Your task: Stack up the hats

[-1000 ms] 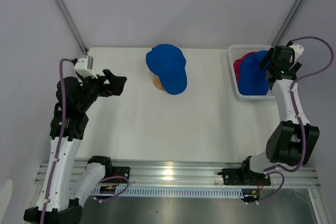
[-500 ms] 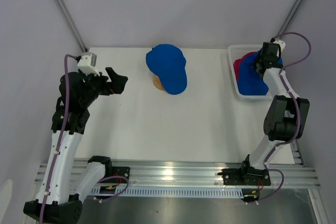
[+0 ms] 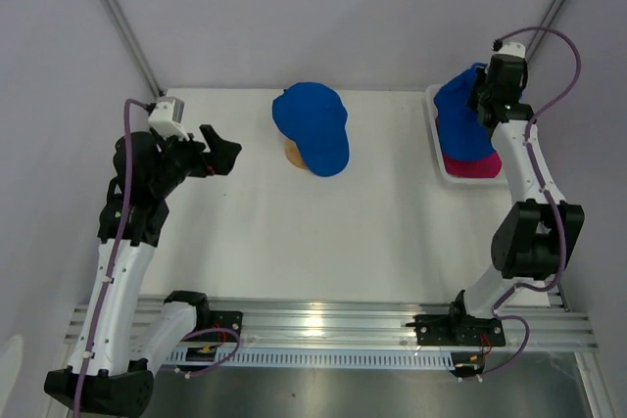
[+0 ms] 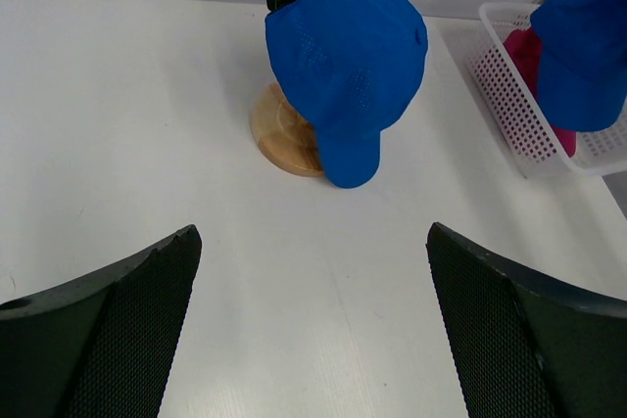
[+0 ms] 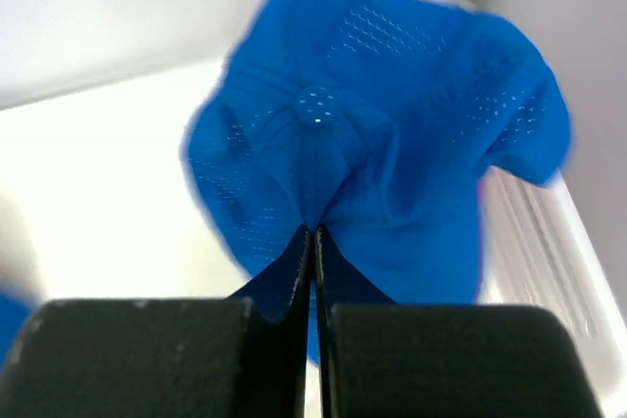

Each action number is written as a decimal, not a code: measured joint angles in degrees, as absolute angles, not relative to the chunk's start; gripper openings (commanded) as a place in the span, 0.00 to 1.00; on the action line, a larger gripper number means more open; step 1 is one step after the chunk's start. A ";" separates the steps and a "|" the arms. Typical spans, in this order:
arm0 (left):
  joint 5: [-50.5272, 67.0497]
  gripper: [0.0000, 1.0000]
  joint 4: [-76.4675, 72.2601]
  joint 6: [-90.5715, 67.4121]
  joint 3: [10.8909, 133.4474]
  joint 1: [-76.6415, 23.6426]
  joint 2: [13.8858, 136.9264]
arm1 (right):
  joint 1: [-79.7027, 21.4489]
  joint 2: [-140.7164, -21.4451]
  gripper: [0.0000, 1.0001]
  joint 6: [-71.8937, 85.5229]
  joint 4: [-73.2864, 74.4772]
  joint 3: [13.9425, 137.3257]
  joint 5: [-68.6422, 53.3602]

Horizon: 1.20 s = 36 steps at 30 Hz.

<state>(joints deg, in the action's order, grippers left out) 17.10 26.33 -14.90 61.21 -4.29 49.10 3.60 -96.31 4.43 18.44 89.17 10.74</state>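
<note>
- Above the white basket [image 3: 468,181], the right gripper [image 5: 313,232] pinches a blue hat [image 3: 457,113] by the crown, cap hanging below.
- Pink hat [image 3: 474,165] lies in the basket.
- Left gripper [image 3: 226,150] gapes, well apart from another blue hat [image 3: 313,127] on a stand [image 3: 292,153].

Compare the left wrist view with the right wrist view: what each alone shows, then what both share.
Left wrist only: the open left pincer. Right wrist only: the right pincer shut on the hanging blue hat's fabric. Both: that hanging blue hat, over the mesh basket in the left view, a blue hat sitting on the wooden stand, cut off in the right view, and the white table.
</note>
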 measured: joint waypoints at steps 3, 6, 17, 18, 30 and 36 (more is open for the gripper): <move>17.50 0.99 26.30 -14.90 61.21 -4.27 49.12 | -1.63 -92.71 0.00 0.36 19.29 93.36 5.96; 18.09 0.99 26.30 -14.90 61.21 -4.21 49.10 | -8.60 -91.02 0.00 -2.90 19.99 99.94 -0.03; 18.41 0.99 26.28 -14.87 61.21 -4.21 47.64 | -17.15 -98.67 0.09 -3.33 17.87 118.08 -37.26; 18.41 0.99 26.30 -14.85 61.21 -4.21 47.55 | -18.04 -99.94 0.08 -3.90 18.15 118.34 -38.46; 18.41 0.99 26.30 -14.37 61.21 -4.19 47.33 | -21.28 -115.87 0.00 -8.49 27.64 126.21 -38.20; 18.39 1.00 26.30 -14.02 61.21 -4.19 47.40 | -23.00 -115.22 0.00 -8.60 27.53 126.63 -31.42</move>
<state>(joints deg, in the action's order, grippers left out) 18.39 26.30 -14.02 61.21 -4.19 47.40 -23.00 -115.22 -8.60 27.53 126.63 -31.42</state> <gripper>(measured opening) 0.995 0.008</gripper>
